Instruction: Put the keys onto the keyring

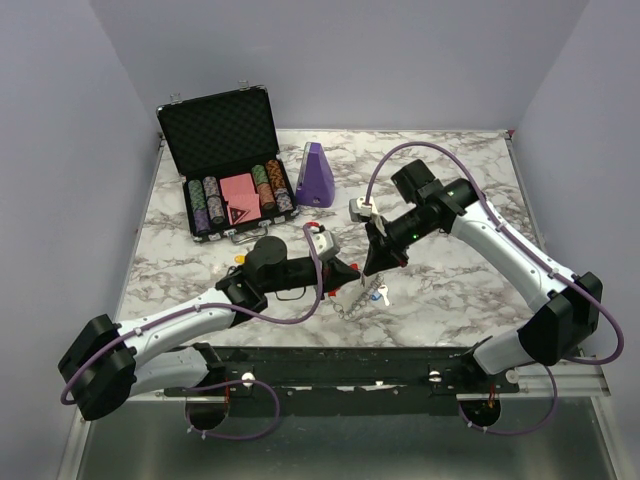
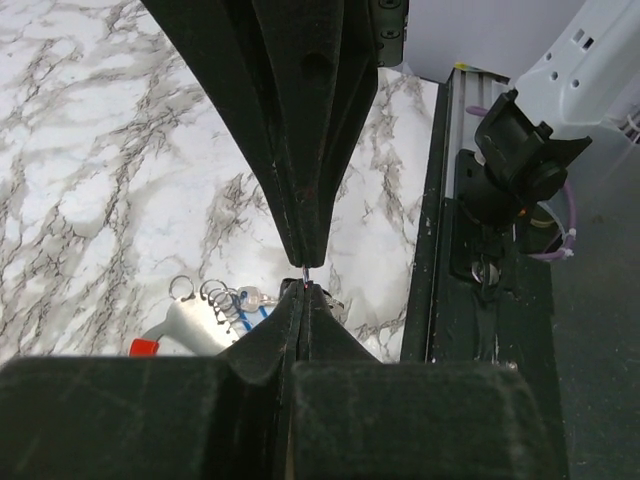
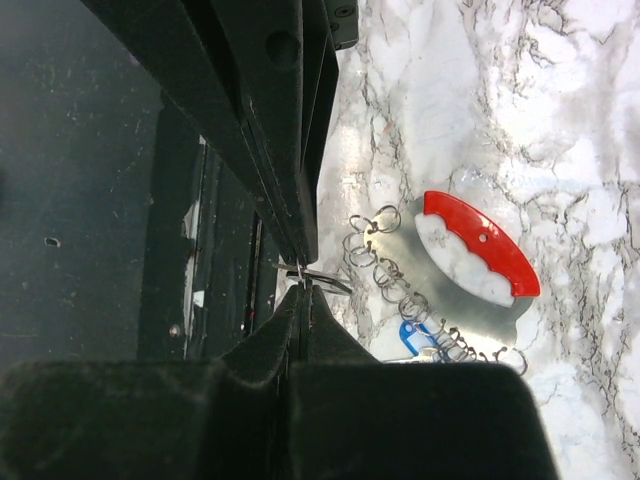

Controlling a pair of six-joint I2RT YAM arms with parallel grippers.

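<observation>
The keyring lies on the marble: a red plastic arc on a silvery plate, with a chain of small wire rings. A key with a blue tag hangs on that chain. My right gripper is shut on one thin wire ring just left of the chain. My left gripper is shut too, with a tiny thin sliver between its tips, too small to name. The keyring and blue-tagged key lie just left of it. From above, both grippers meet over the keyring. A yellow tag peeks out behind the left arm.
An open black case with poker chips and cards stands at the back left. A purple wedge-shaped block is beside it. The table's black front rail runs close in front of the keyring. Grey walls enclose the marble table.
</observation>
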